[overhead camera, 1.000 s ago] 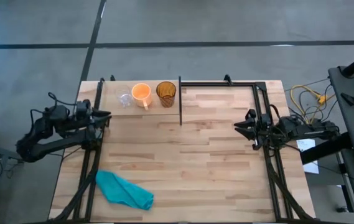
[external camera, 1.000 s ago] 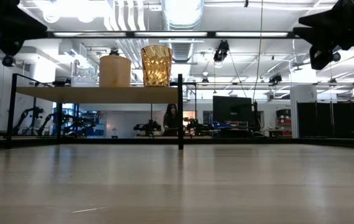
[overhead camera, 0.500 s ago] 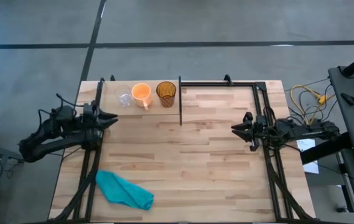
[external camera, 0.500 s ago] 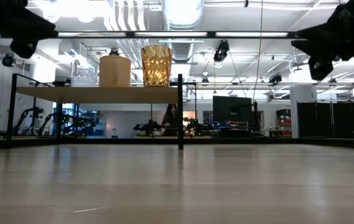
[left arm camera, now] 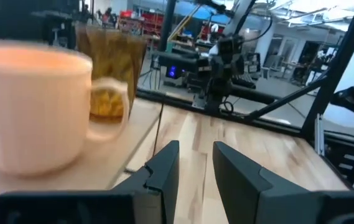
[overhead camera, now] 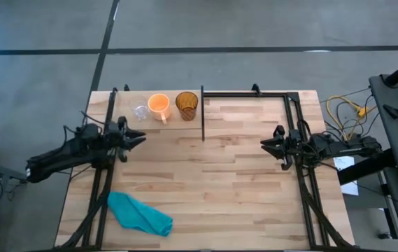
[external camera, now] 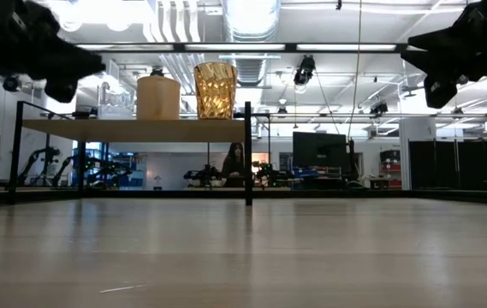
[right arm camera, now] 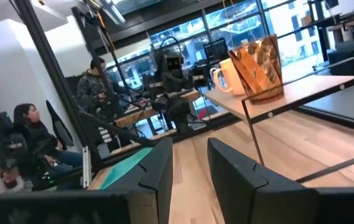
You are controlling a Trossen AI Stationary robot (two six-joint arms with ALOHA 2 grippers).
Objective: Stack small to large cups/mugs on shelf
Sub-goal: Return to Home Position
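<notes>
Wooden shelf (overhead camera: 124, 116) holds three vessels, clear cup (overhead camera: 140, 112), orange mug (overhead camera: 159, 103), amber tumbler (overhead camera: 187, 103); left hand (overhead camera: 140, 138) and right hand (overhead camera: 264, 145) seem slightly parted.

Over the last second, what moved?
The left gripper slid inward toward the table's middle, empty and open. Nothing was grabbed or released. The right gripper barely shifted. The clear cup, mug and tumbler stayed on the shelf, and the cloth stayed put.
</notes>
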